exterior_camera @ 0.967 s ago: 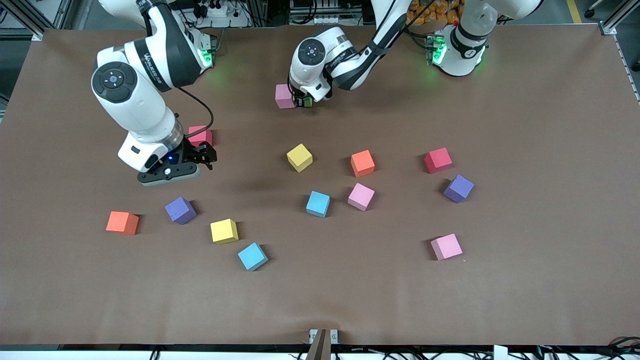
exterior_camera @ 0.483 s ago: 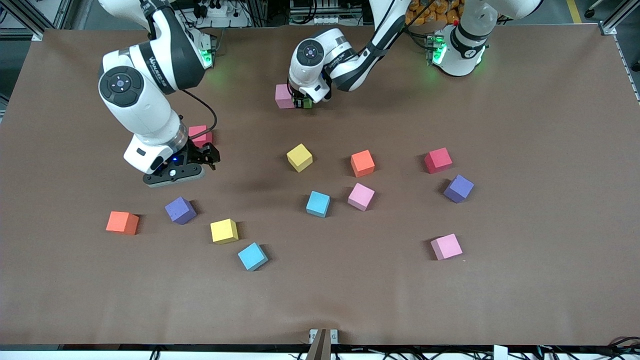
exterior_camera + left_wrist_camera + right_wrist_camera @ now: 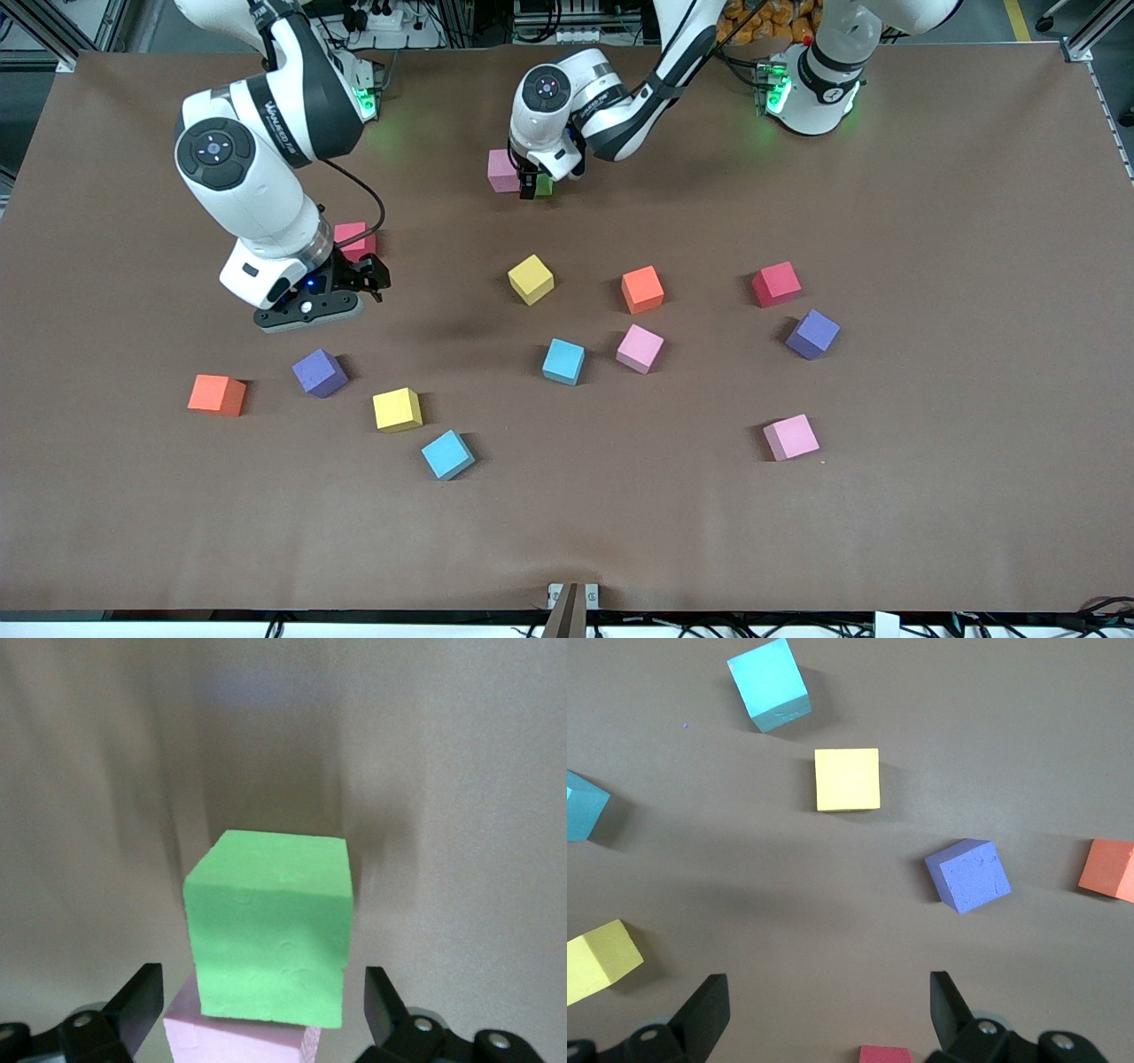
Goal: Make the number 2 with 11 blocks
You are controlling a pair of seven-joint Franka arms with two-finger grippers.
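Left gripper (image 3: 535, 184) springs apart, releasing the green block (image 3: 270, 935) beside the pink block (image 3: 502, 170), upper centre; right gripper (image 3: 365, 276) waits, fingers spread.

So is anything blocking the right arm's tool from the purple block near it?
Nothing visible is. The right tool hangs open above bare table, and only brown tabletop lies between it and the small matte purple cube. A red cube sits beside the tool, farther from the camera.
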